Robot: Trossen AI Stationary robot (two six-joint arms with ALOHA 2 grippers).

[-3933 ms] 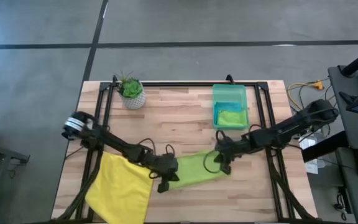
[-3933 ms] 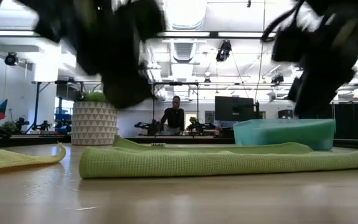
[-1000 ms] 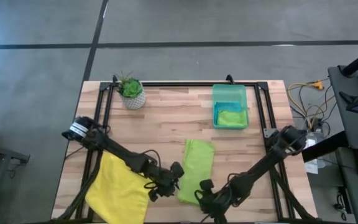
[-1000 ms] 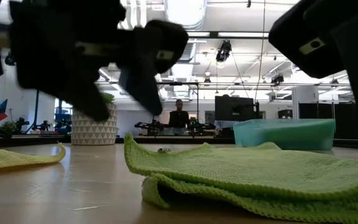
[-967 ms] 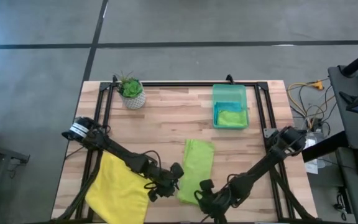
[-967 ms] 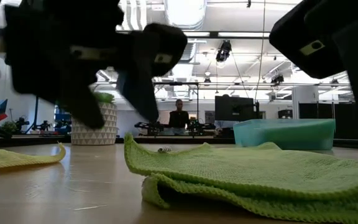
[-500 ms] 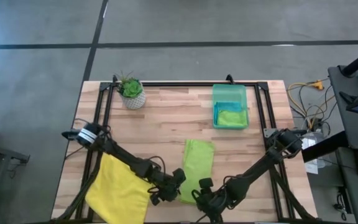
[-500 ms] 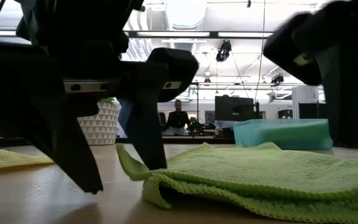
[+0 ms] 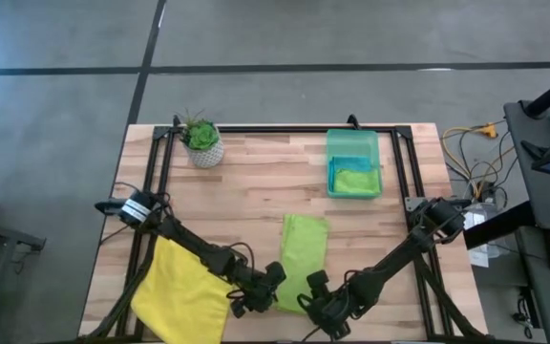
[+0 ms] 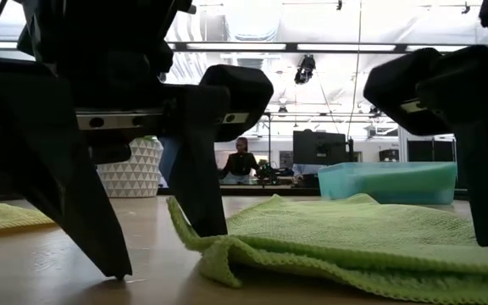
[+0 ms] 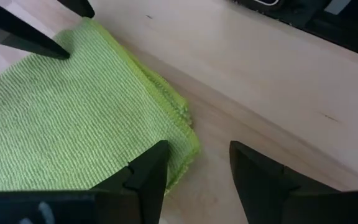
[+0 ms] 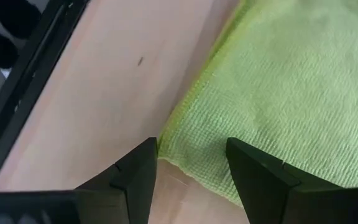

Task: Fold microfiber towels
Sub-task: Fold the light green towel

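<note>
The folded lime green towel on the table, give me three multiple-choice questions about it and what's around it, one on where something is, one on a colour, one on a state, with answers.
1. Where does the yellow towel lie?
A. in the bin
B. at the table's near left, under the left arm
C. beside the plant

2. What colour is the bin at the table's far side?
A. translucent green
B. red
C. black

3. How do the left gripper and right gripper stand at the lime green towel?
A. both lifting it high
B. both open at its near corners
C. both far away

Answers: B, it sits there in the high view; A, teal-green walls show; B, the wrist views show parted fingers straddling the corners.
</note>
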